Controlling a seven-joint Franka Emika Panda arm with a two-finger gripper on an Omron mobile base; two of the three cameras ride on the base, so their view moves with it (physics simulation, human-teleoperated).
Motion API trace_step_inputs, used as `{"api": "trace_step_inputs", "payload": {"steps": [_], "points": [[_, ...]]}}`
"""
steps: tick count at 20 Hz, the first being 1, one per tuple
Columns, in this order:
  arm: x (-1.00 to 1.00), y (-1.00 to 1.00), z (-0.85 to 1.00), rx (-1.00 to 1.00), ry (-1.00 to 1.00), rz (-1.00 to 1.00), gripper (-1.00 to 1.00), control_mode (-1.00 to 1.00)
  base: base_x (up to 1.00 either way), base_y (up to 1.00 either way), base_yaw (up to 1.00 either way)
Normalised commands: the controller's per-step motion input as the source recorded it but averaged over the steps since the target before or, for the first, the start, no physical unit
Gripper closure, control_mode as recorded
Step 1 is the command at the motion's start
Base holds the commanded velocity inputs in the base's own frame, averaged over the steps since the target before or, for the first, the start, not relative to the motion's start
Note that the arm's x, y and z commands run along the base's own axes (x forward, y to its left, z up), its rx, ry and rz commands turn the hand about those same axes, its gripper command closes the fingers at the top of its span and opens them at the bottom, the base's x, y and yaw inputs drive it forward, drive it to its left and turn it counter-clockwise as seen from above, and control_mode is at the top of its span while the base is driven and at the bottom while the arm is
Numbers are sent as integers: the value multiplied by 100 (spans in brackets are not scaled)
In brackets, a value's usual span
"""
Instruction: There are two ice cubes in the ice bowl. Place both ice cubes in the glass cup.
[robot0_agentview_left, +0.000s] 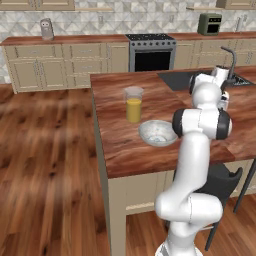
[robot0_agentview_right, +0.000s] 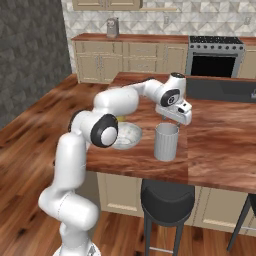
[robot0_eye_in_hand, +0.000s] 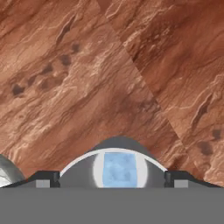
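On the bench (robot0_agentview_right: 220, 150), from left to right, stand the ice bowl (robot0_agentview_right: 126, 136) and the glass cup (robot0_agentview_right: 166, 142), with the end effector (robot0_agentview_right: 172, 119) poised directly above the cup's mouth. An ice cube (robot0_eye_in_hand: 119, 169) sits inside the cup's rim in the hand view, so the drop-off step appears to be finishing. The fingers (robot0_eye_in_hand: 43, 178) stand wide apart, released, grasping nothing. Whether a cube remains in the bowl cannot be told; if so, the next move calls for returning there.
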Motion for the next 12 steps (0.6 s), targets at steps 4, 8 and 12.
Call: {"api": "trace_step_inputs", "payload": {"steps": [4, 8, 12], "points": [[-2, 1, 69, 0, -11, 0, -100, -100, 0, 0, 0], [-64, 66, 24, 0, -10, 0, -100, -100, 0, 0, 0], [-100, 100, 0, -8, -10, 2, -100, -100, 0, 0, 0]]}}
